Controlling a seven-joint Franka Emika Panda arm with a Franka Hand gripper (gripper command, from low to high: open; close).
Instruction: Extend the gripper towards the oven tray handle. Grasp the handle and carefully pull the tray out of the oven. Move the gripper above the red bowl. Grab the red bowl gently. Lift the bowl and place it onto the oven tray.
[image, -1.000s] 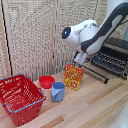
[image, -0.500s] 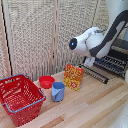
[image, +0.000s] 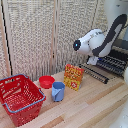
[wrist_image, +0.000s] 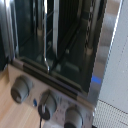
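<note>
Sitting at the exterior view's far left, a red wire basket is occupying the near corner of the wooden counter. Just right of it, the red bowl is resting upright on the counter, with a blue cup standing just in front of it, toward the camera, the two close together or touching. Further right, a yellow-orange box is standing upright, near the cup but apart from it. Behind all of this a beige slatted screen is running across the back.

Right of the box, the white arm is reaching down over the oven, which is lying open at the exterior view's right edge; the tray is showing as dark parallel bars there, well apart from the bowl. The hand is showing at the end of the arm's wrist, but its jaws cannot be judged apart or together.

The wrist view is showing the oven close up: open cavity, tray bars inside, and three grey knobs on the silver panel.
</note>
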